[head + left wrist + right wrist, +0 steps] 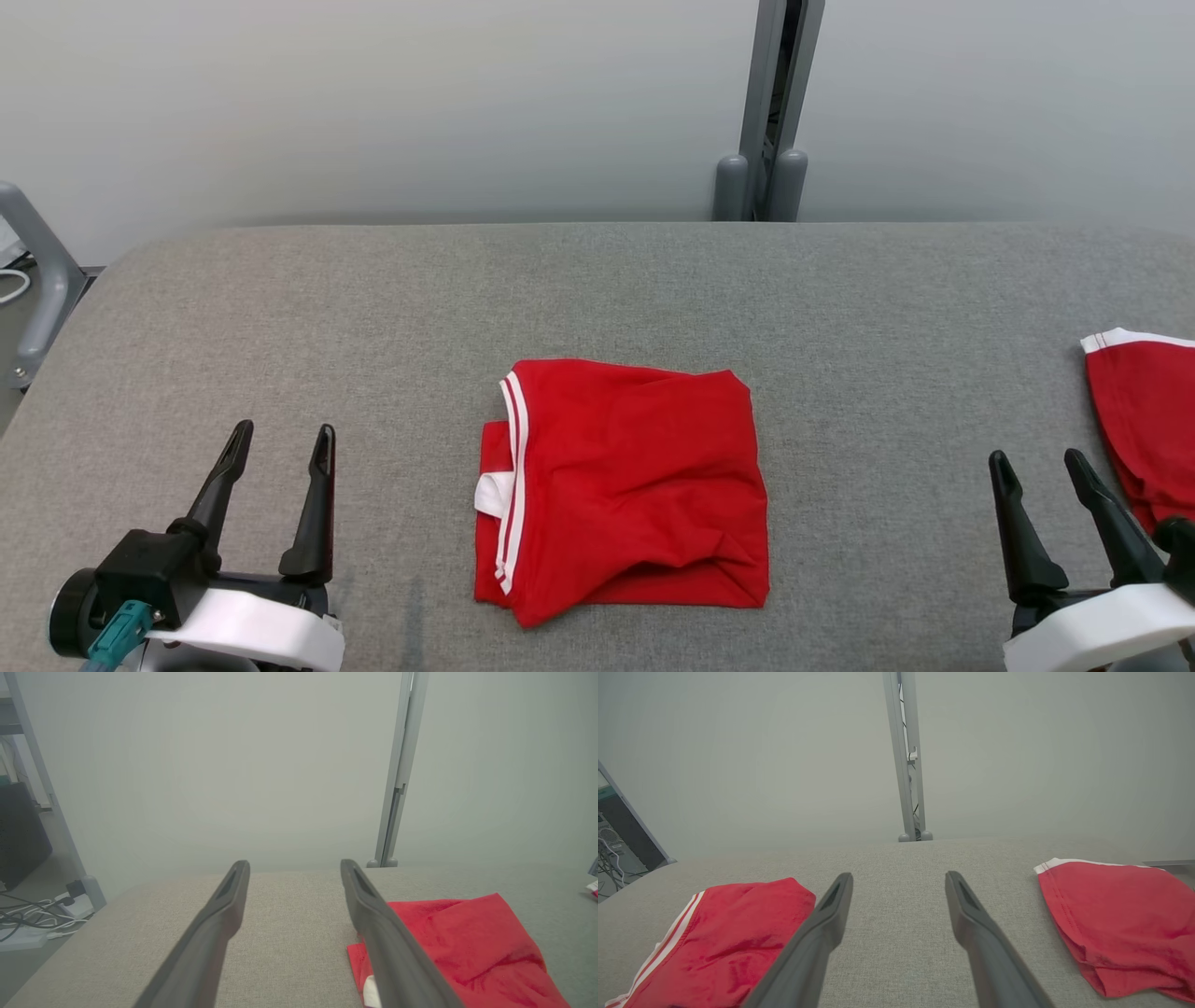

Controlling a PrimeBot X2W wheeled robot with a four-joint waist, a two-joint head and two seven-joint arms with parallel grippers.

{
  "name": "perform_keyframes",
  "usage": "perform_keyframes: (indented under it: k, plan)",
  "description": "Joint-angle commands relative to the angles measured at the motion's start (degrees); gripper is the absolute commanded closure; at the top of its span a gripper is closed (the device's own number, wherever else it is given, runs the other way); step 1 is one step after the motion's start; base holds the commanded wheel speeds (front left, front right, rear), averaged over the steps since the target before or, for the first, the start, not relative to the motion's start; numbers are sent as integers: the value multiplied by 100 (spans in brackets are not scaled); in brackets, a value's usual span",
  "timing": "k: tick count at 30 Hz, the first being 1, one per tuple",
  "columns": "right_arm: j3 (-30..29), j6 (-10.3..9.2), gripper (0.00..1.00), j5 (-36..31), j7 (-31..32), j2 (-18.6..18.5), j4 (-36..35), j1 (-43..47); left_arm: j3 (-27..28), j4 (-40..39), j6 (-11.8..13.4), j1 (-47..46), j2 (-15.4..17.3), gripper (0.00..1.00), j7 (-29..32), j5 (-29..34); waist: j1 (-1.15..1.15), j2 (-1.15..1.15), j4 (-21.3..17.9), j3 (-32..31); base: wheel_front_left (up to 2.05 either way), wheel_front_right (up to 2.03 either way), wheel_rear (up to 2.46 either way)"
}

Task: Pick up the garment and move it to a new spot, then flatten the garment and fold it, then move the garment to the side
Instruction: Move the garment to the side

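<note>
**Red garment (625, 490) folded, lying dead centre**

There it is, a rough square with white stripes down its left edge, flat in the middle of the grey padded table (597, 280). The left gripper (283, 429) hovers at the near left corner, fingers spread wide, holding nothing. The right gripper (1035, 457) mirrors it at the near right, wide apart and empty too. A second red garment (1144, 420) lies at the table's right edge, just beside the right gripper.
</note>
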Motion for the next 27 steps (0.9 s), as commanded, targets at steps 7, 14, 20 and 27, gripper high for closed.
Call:
perform_keyframes:
  k: [7, 14, 20, 27]
  plan:
    - [225, 3, 0, 141, 220, -114, 208, -150, -78, -23, 14, -158, 26, 0, 0, -13, 0, 0, 128, 37, 0, 0, 0]
    - [1063, 3, 0, 617, 639, -319, 1098, -731, -245, 22, -77, -372, -97, 0, -106, -36, 0, 0, 503, 338, 0, 0, 0]
    - [1752, 3, 0, 1109, 724, -401, 2111, -1441, -371, 267, -171, -604, -224, 0, -266, -73, 0, 0, 788, 588, 0, 0, 0]
    - [2549, 3, 0, 1721, 1014, -417, 3264, -2013, -456, 550, -274, -829, -318, 0, -430, -100, 0, 0, 944, 741, 0, 0, 0]
